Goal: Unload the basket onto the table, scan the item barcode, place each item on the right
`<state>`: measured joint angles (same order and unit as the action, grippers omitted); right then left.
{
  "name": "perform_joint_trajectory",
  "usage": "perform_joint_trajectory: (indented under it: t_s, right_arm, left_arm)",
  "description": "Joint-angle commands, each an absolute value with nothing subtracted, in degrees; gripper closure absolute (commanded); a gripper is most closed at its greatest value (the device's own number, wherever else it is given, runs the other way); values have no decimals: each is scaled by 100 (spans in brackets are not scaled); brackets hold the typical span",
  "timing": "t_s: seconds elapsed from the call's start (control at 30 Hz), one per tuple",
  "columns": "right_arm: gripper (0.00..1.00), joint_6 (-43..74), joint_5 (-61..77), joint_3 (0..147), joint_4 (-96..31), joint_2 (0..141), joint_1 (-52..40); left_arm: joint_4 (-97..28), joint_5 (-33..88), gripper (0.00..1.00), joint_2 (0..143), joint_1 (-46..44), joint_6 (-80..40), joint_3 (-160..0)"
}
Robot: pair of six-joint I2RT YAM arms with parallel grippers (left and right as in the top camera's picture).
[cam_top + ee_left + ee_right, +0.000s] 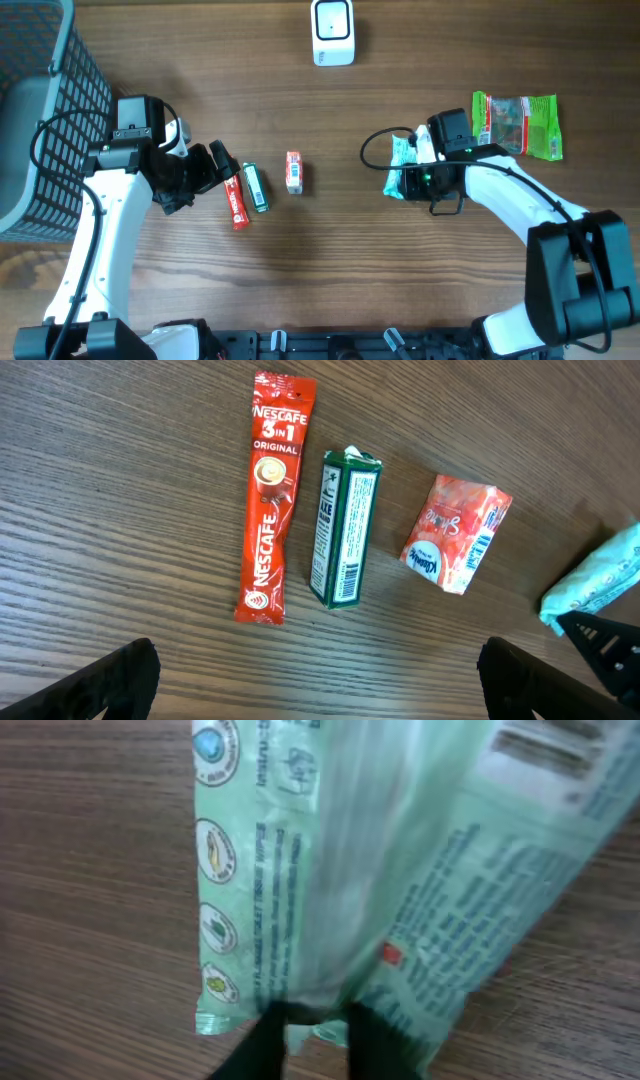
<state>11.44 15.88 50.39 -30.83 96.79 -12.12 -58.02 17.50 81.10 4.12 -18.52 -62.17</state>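
My right gripper point(408, 181) is shut on the lower edge of a mint-green packet point(401, 160), right of the table's middle. In the right wrist view the packet point(380, 870) fills the frame, blurred, and my right gripper point(310, 1020) has both black fingers pinched close on its bottom seam. Dark bars that may be a barcode point(540, 750) show at its upper right corner. A white scanner point(333, 33) stands at the far middle edge. My left gripper point(215, 168) hangs open over bare wood point(318, 670), just left of the small items.
A red Nescafe stick point(272, 500), a green box point(343, 530) with a printed barcode and a red-orange sachet point(455, 532) lie in a row left of centre. A green snack bag point(517, 124) lies at the right. A grey basket point(40, 100) stands at the far left.
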Motion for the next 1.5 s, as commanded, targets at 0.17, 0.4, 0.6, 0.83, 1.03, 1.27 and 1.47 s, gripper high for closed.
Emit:
perform_joint_trajectory:
  t_s: [0.17,0.4,0.6,0.83,1.03,1.27,1.47]
  right_arm:
    - [46,1028,1481,5085,-3249,10077,-1236]
    - [46,600,2062,5419,-3695,9096,-1234]
    - [72,893,650,5408,-3310,9048,-1234]
    - [58,1223,401,5378,-2176,9065,-1236]
    - [47,1249,283,5376,-1802,9529,-1236]
    - [52,1197,515,5378,-1612,10431,-1234]
    - [35,899,1186,5529,-1723,9389,-1236]
  left_arm:
    - [-5802,1798,0,8049,397,-1844,-6191]
    - [-5802,1798,0,8049,397,-1844,-6191]
    - [-5802,1798,0,8049,397,-1844,-6191]
    - [-5800,1798,0,8049,397,-1841,-6191]
    - [-5800,1798,0,8049,397,-1844,-6191]
    - [-5802,1798,0,8049,397,-1844,-6191]
    - [-5800,1798,0,8049,397,-1844,-6191]
